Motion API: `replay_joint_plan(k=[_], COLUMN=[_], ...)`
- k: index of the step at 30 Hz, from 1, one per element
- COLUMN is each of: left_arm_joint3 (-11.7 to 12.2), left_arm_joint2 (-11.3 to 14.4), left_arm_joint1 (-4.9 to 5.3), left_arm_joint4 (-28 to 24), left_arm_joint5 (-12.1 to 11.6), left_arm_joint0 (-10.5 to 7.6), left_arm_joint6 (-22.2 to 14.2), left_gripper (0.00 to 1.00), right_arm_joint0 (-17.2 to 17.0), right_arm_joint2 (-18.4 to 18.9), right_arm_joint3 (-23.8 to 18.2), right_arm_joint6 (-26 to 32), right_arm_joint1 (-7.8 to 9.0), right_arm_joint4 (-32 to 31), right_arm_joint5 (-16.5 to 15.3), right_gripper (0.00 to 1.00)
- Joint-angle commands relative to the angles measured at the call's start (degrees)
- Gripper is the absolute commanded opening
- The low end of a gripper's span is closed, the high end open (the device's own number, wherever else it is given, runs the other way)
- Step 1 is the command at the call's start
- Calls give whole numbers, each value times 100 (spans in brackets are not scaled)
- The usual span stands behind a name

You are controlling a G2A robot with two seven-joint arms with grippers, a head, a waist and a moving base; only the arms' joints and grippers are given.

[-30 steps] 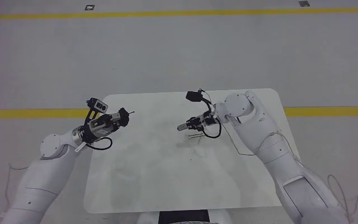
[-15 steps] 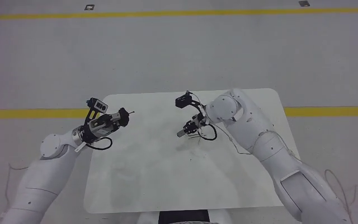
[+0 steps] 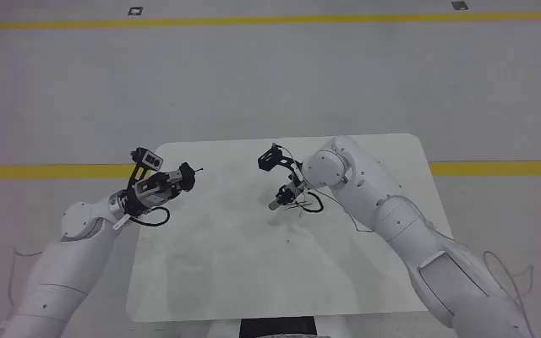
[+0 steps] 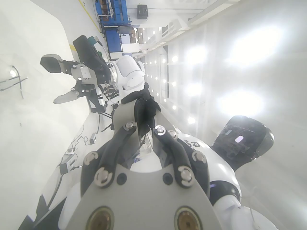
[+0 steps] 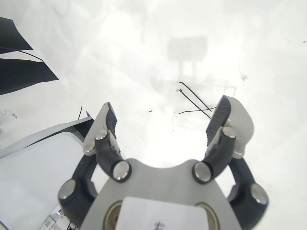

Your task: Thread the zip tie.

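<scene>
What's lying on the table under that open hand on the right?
Thin black zip ties lie crossed on the white table below the right hand. One of its fingers hides some ends.

A white rounded-corner table (image 3: 220,279) stands on a grey floor (image 3: 254,76), with a yellow painted line (image 3: 254,19) well beyond its far edge.

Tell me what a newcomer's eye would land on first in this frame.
The grey metal right gripper hangs open over the middle of the white table, close to a few thin black zip ties lying crossed on it. At the table's left edge the left gripper is shut on a small black piece held off the surface. Whether that is a zip tie is unclear.
</scene>
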Motion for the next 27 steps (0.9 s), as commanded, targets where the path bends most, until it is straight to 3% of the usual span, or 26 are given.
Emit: replay_joint_plan(k=[1, 5, 12, 27], left_arm_joint3=[0, 0, 0, 0], left_arm_joint2=[0, 0, 0, 0], left_arm_joint1=[0, 0, 0, 0], left_arm_joint4=[0, 0, 0, 0], left_arm_joint5=[0, 0, 0, 0], left_arm_joint0=[0, 0, 0, 0], left_arm_joint6=[0, 0, 0, 0], left_gripper=[0, 0, 0, 0], right_arm_joint0=[-32, -14, 141, 112], right_arm_joint2=[-97, -183, -531, -583], right_arm_joint3=[-72, 5, 269, 278], right_arm_joint6=[-167, -519, -604, -556], right_arm_joint1=[1, -6, -100, -110], right_arm_joint4=[-340, -667, -1381, -1509], right_arm_joint5=[-13, -232, -190, -403], right_gripper=[100, 100, 100, 100])
